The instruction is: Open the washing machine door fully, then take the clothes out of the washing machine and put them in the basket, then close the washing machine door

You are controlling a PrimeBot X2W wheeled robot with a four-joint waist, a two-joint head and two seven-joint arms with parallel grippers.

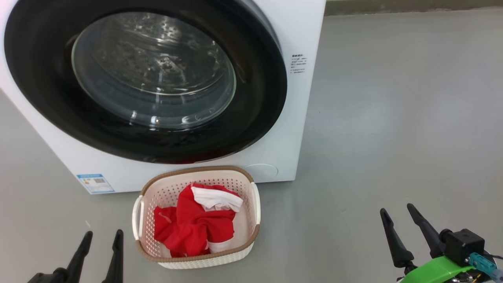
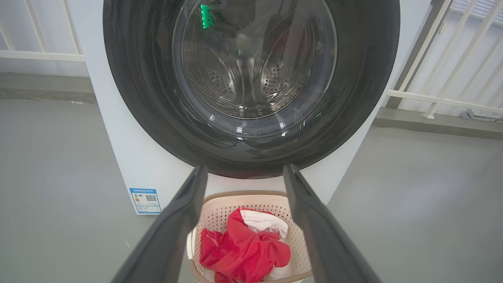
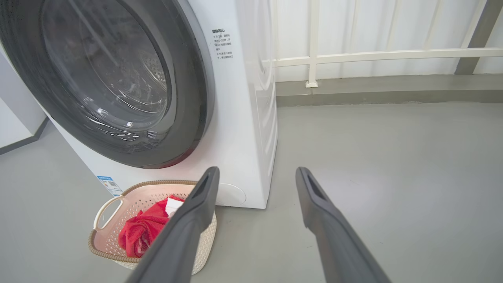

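Clothes [image 1: 194, 228], red with white trim, lie bunched inside the basket [image 1: 196, 169], which stands on the floor [image 1: 393, 118] just ahead and to the right of the left gripper [image 1: 103, 234]. The right gripper [image 1: 397, 209] hovers well apart from the basket, off to its other side. Both grippers have their fingers spread wide, with nothing between them. Beyond the basket, ahead of both grippers, the washing machine door [image 1: 255, 98] sits closed against the front of the washing machine [image 1: 302, 118]. In the left wrist view the basket shows between that gripper's fingers, below the door
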